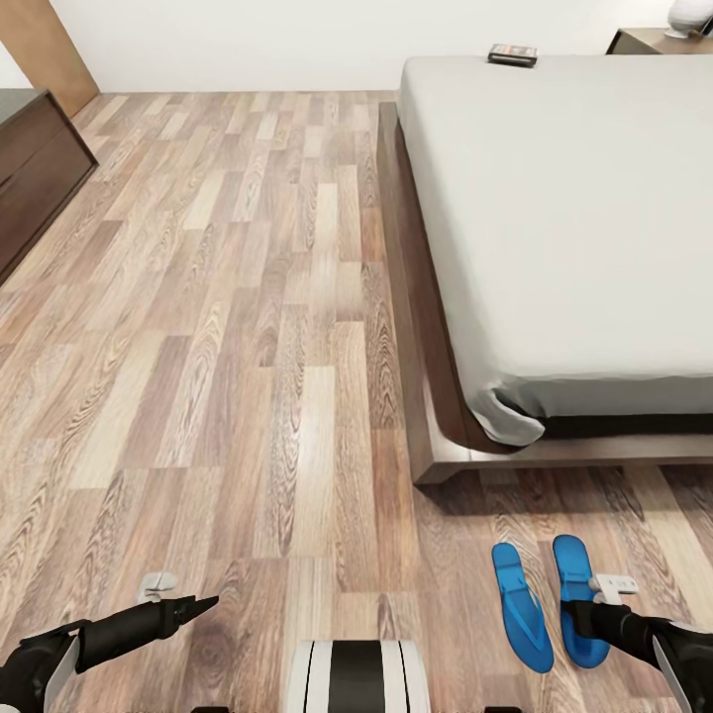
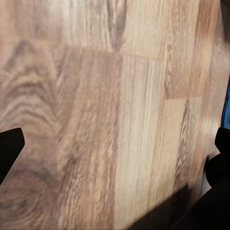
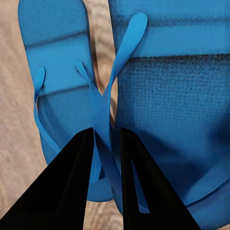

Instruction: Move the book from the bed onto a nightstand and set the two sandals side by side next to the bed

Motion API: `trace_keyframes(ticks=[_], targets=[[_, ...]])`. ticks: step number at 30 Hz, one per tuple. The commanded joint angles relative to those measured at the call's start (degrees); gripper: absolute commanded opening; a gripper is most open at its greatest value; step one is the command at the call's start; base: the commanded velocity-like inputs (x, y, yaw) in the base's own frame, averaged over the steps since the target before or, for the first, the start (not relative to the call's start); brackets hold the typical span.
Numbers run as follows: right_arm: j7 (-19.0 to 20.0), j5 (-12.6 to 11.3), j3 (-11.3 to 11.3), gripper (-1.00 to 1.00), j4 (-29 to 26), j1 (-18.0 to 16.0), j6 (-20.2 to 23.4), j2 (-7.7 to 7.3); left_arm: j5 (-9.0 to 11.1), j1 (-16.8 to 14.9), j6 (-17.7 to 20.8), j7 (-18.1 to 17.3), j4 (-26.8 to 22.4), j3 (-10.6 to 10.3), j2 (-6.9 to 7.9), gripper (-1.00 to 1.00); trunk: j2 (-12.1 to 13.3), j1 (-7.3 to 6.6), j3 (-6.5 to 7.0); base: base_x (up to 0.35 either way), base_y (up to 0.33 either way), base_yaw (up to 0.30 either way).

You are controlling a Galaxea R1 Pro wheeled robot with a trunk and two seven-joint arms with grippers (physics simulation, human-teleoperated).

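Two bright blue sandals [image 1: 550, 602] lie side by side — right gripper [image 3: 106, 136] pinching one's thong strap [image 3: 103, 110]; left gripper's [image 1: 203, 602] spread — cannot tell.

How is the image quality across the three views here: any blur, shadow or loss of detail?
Head view: even lighting, sharp floor grain, soft shadow under the bed frame; the book is too small to read. Left wrist view: floor planks soft and smeared, a dark shadow along one edge. Right wrist view: the sandals show crisp weave, but the right claw fingers are featureless black silhouettes.
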Motion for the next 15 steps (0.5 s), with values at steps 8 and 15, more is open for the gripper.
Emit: trace_keyframes(ticks=[8, 15], targets=[[0.6, 0.51, -0.28, -1.0, -0.08, 0.0, 0.25, 0.04, -0.53, -0.04, 0.6, -0.42, -0.06, 0.48, -0.06, 1.0, -0.03, 0.02, -0.25, 0.0, 0.0, 0.0], [0.58, 0.52, -0.28, -1.0, -0.08, -0.03, 0.24, 0.04, -0.53, -0.04, 0.6, -0.42, -0.06, 0.48, -0.06, 1.0, -0.11, 0.17, -1.58, 0.0, 0.0, 0.0]])
